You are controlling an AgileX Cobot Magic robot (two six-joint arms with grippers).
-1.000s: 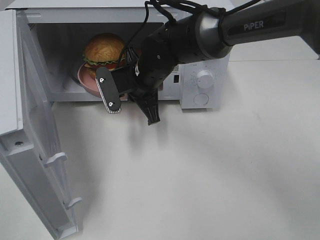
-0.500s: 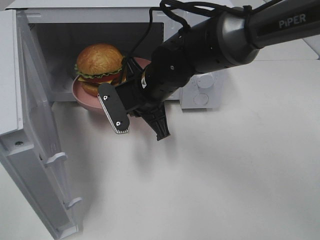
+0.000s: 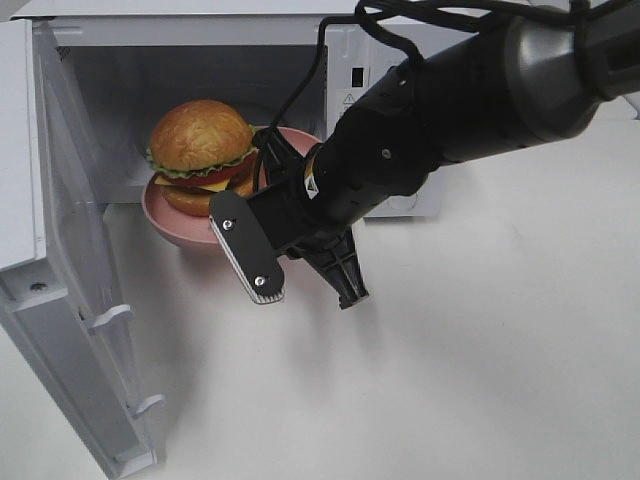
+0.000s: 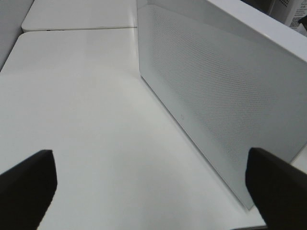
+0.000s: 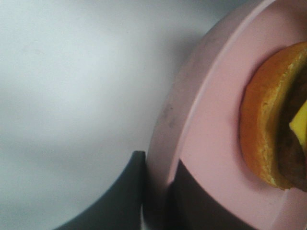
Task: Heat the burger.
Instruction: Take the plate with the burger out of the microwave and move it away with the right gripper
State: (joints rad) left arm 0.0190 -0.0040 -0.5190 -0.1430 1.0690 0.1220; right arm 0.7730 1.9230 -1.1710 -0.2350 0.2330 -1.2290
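Observation:
The burger [image 3: 198, 140], with its glossy golden bun, lettuce and tomato, sits on a pink plate [image 3: 165, 212] at the mouth of the open microwave [image 3: 200, 20]. The plate's front juts out past the cavity floor. My right gripper [image 3: 264, 178] is shut on the plate's rim on its right side. The right wrist view shows its dark fingers [image 5: 122, 196] pinching the pink rim [image 5: 192, 124] beside the burger's bottom bun [image 5: 261, 124]. My left gripper [image 4: 152, 189] is open and holds nothing. It does not show in the high view.
The microwave door [image 3: 70, 250] stands swung out at the left, reaching toward the front of the table. A white perforated panel [image 4: 216, 96] of the microwave lies close ahead of the left gripper. White tabletop [image 3: 450, 380] spreads in front and to the right.
The right arm has drawn back toward the front, bringing the plate and burger from deep in the cavity out to its front edge. The right gripper's hold is unchanged.

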